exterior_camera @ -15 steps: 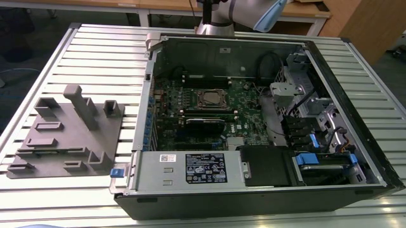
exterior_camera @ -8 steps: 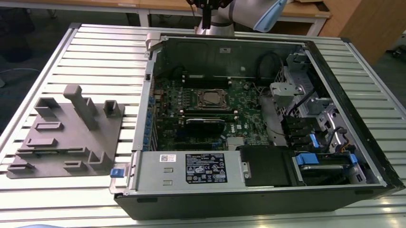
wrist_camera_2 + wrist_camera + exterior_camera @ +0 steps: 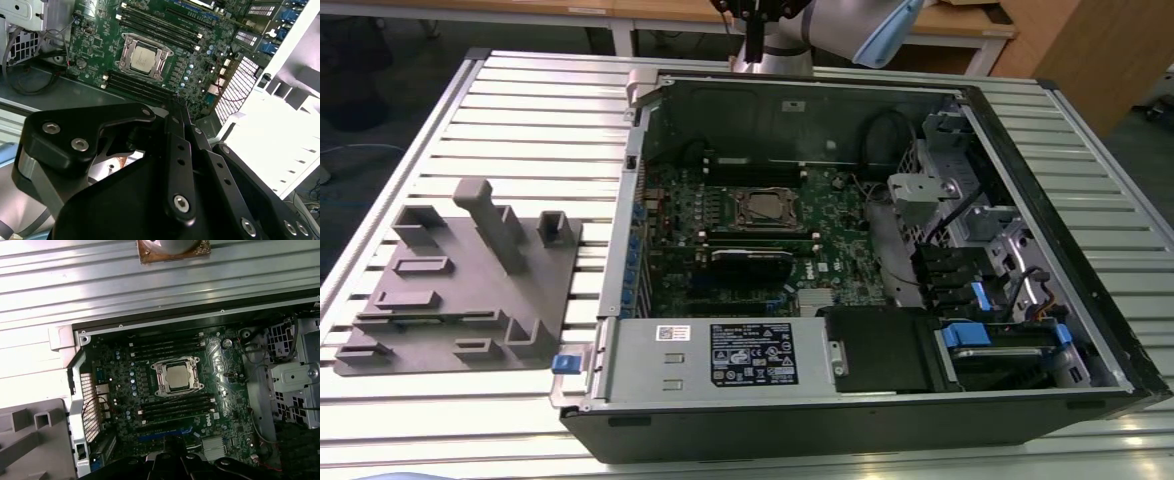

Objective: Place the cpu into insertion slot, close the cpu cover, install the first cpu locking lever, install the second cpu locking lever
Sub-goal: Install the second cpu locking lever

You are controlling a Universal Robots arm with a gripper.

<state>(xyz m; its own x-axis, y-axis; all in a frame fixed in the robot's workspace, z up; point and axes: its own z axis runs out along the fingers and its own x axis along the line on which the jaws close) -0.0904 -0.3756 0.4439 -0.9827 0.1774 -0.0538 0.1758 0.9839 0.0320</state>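
The cpu (image 3: 176, 377) sits in the insertion slot (image 3: 159, 371) with the cpu cover (image 3: 196, 377) closed around it. The hand (image 3: 176, 107) hangs apart from it at about six o'clock in the second wrist view, holding nothing; it is fully shut.

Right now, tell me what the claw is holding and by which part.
Nothing, as far as shows: the claw hangs above the motherboard, while the cpu sits in the insertion slot under the cpu cover.

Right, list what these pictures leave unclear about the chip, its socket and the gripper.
- Locking levers beside the socket: too small in both wrist views to tell whether they are latched.
- Chip: in the exterior view the socket is too small to separate the chip from the cover.
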